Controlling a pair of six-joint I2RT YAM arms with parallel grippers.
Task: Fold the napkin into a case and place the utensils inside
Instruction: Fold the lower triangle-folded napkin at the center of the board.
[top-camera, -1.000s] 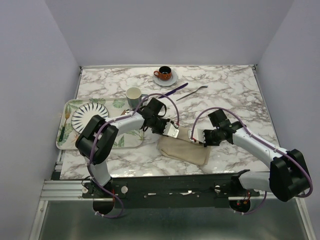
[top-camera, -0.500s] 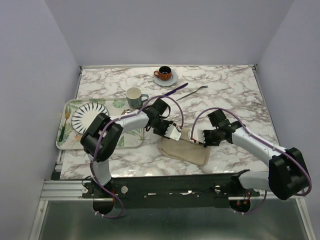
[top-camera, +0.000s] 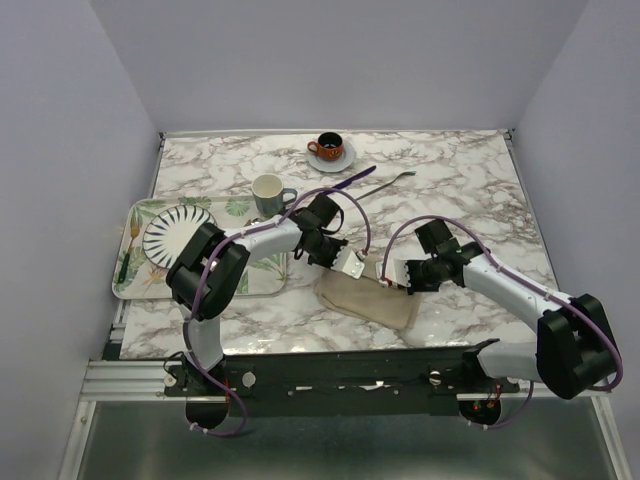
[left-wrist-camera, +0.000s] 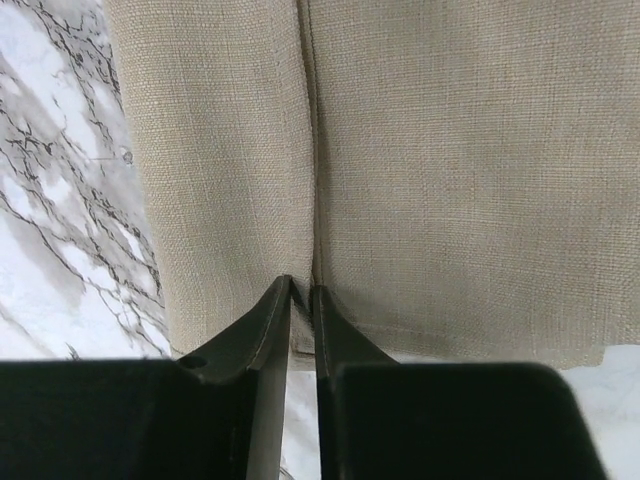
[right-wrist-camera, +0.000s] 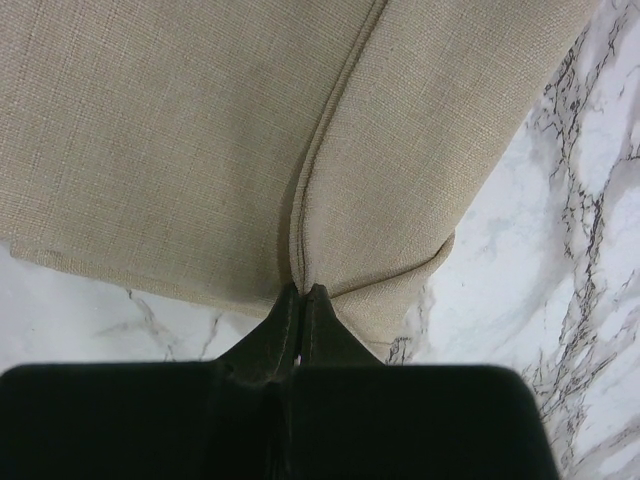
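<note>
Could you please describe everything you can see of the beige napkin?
The napkin is plain beige woven cloth, unpatterned, with a stitched hem. It lies folded into a layered, roughly oblong shape on the marble table, near the front edge between the arms. The left gripper and the right gripper each pinch a folded edge at its far side.

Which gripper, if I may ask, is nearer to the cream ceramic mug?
Left. The left gripper pinches the beige cloth napkin below-right of the cream mug in the top view; the right gripper pinches it farther right.
</note>
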